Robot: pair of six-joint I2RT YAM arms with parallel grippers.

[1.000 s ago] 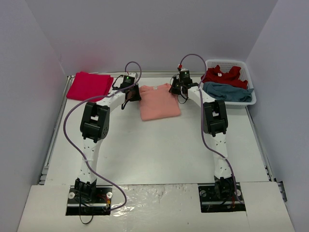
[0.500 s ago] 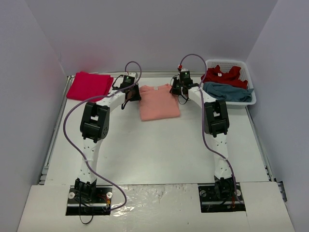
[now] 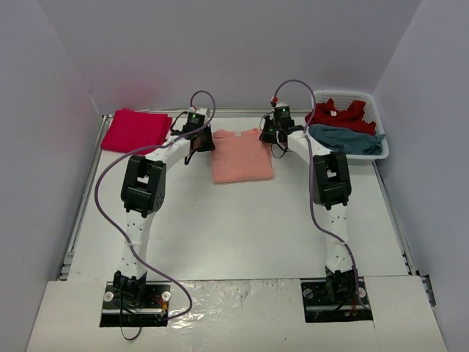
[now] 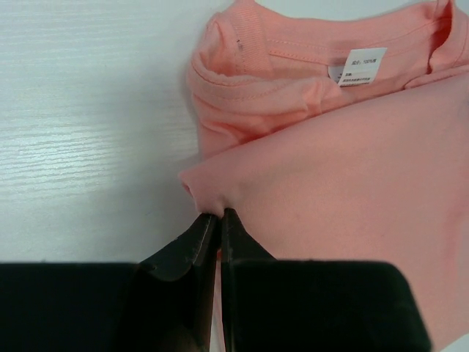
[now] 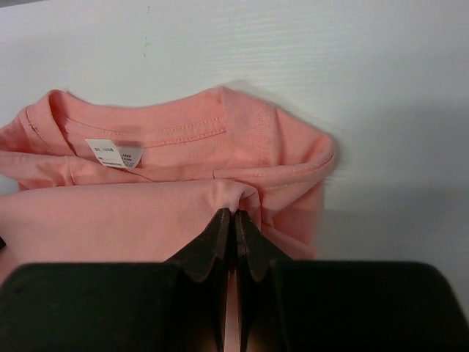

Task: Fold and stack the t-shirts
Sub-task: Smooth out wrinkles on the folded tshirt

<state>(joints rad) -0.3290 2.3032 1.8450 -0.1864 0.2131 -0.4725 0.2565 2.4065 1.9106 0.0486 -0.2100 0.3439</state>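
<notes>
Grips the salmon-orange t-shirt (image 3: 242,155) by its upper fold with left gripper (image 4: 218,214) and right gripper (image 5: 234,213), both pinched tight. Lies far-centre on the white woodgrain table (image 3: 242,227), between pale grey walls (image 3: 234,51), apparently flat.

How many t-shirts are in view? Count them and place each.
4. A crimson t-shirt lies folded far left; the salmon t-shirt is at centre; a red t-shirt and a teal t-shirt sit in the white basket, which may hide more.

The salmon tee (image 4: 344,183) runs off the right edge of the left wrist view, its near part hidden behind the left fingers (image 4: 192,253). The print on its label (image 4: 364,66) is too small to read. How the red tee (image 3: 337,114) and teal tee (image 3: 344,139) overlap in the basket (image 3: 343,93) is too small to tell.
</notes>
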